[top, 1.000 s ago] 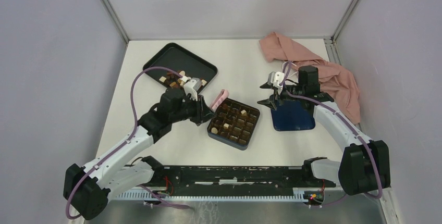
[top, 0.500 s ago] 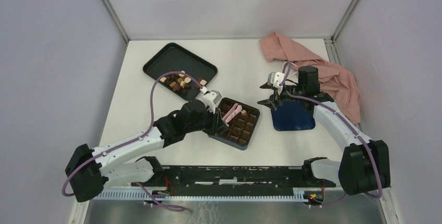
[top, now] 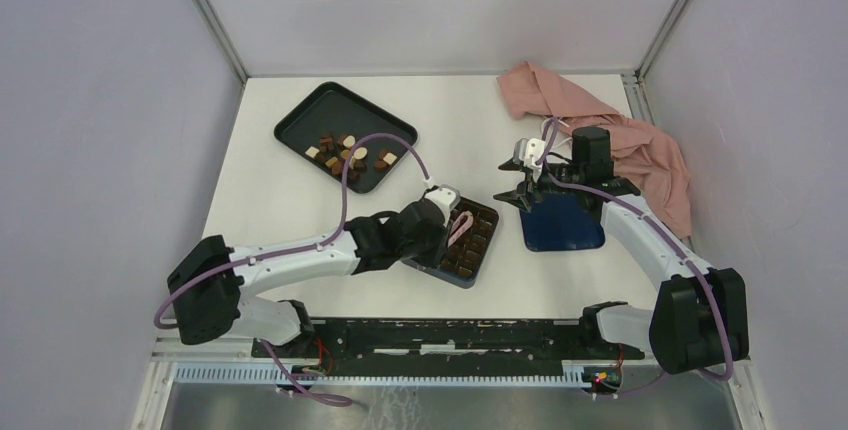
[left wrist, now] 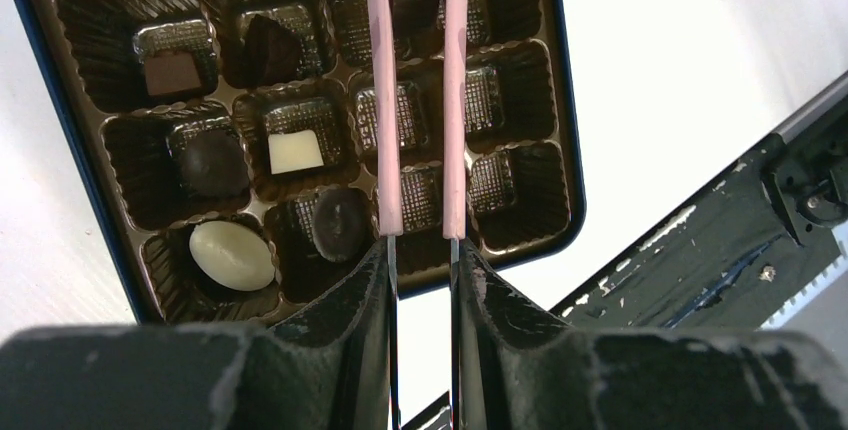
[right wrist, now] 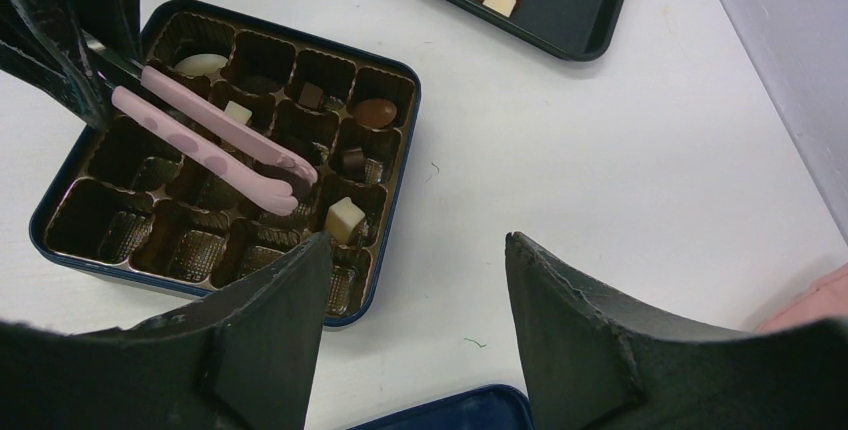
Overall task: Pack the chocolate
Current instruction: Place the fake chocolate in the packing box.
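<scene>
Chocolate [top: 350,153]: lies partly heaped on the black tray [top: 310,115] far left, partly in the grid box [right wrist: 110,230] at centre. Reaches the left arm low over that box, left gripper [left wrist: 422,250] clamped on pink tongs [left wrist: 385,100]. Holds the right gripper [right wrist: 415,240] spread apart, just right of the box.

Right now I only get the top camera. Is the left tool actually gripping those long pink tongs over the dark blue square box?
Observer: Yes. The left wrist view shows the left tool shut on the long pink tongs, with both of their arms pinched between its fingers.
Operator: Before I lower them, which cells nearby are free?
Observer: In the same view, the dark blue square box has its two nearest cells just right of the tongs bare, showing only shiny brown liner.
</scene>
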Controlling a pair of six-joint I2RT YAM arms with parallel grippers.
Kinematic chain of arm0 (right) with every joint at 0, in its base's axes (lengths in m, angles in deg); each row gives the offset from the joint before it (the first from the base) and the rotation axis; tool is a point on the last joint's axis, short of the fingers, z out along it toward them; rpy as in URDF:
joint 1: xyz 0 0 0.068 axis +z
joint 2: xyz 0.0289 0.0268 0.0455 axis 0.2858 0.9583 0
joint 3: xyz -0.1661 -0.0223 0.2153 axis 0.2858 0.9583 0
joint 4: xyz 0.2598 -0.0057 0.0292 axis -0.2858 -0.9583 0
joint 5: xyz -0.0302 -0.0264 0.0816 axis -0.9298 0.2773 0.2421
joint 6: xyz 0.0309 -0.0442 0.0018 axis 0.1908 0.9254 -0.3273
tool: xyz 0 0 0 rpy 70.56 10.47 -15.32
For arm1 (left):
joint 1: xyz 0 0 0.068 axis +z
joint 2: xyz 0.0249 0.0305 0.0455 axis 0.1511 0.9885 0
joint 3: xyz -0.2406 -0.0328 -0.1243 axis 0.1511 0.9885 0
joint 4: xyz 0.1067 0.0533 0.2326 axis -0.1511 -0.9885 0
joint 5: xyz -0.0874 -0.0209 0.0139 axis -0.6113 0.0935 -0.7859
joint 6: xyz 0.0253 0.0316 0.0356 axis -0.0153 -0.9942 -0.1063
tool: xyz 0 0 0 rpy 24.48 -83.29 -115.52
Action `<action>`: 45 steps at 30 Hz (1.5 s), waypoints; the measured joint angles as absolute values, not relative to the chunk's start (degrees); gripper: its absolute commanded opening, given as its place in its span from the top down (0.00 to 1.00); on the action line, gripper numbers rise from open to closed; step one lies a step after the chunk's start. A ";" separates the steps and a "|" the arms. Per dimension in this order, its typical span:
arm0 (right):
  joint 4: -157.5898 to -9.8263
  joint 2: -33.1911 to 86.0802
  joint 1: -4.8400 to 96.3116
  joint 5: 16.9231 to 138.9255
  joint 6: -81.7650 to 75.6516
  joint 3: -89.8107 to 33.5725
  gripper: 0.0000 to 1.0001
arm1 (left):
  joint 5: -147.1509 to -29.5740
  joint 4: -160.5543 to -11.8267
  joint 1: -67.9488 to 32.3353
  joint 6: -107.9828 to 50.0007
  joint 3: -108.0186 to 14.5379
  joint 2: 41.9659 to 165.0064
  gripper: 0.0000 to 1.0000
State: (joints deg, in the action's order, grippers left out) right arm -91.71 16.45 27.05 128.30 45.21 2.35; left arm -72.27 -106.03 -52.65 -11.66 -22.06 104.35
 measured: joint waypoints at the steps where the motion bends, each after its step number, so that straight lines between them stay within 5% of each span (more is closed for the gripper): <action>1: -91.71 16.45 27.02 128.30 45.21 2.35 0.30 | -72.03 -106.03 -52.82 -11.66 -22.38 104.83 0.94; 19: -91.71 16.48 27.05 128.30 45.21 2.35 0.30 | -68.11 -110.16 -54.83 -11.71 -26.03 109.38 0.60; 33: -91.71 16.48 27.05 128.30 45.21 2.35 0.30 | -66.65 -111.41 -55.07 -11.69 -26.73 109.53 0.60; 45: -91.71 16.45 27.05 128.32 45.21 2.35 0.30 | -66.91 -111.12 -49.39 -11.73 -26.75 98.01 0.61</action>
